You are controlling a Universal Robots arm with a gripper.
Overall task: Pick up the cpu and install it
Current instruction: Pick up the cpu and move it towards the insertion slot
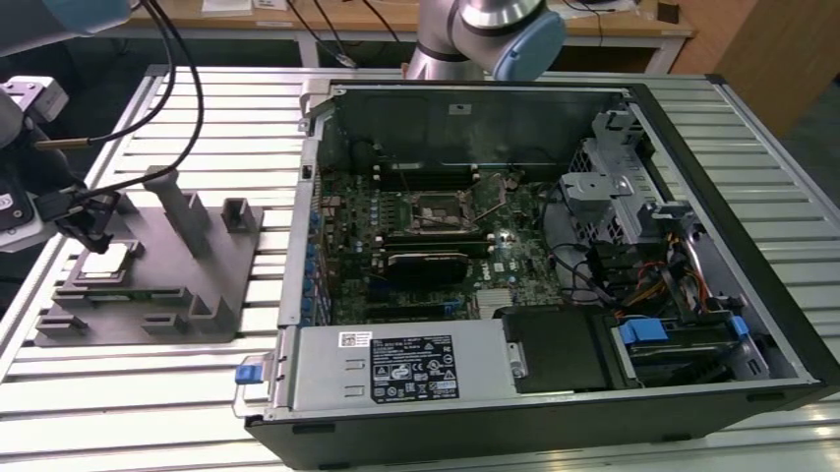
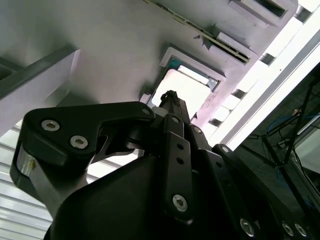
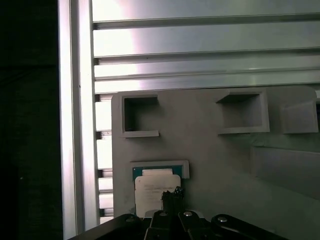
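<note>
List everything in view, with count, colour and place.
cpu: 1, pale silver, in a recess of the fixture block, under the gripper.
fixture block: 1, grey, on the table at the exterior view's left.
computer case: 1, black, open, mid-table.
motherboard: 1, green, inside the case.
power supply: 1, silver-grey, at the case's near edge.
table: 1, slatted aluminium, beneath everything.
gripper: 1, black, over the cpu.
arm: 1, silver and blue, behind the case.

cpu (image 1: 108,261) in holder block (image 1: 210,287) (claw (image 1: 94,242) above), case (image 1: 525,433) beside
</note>
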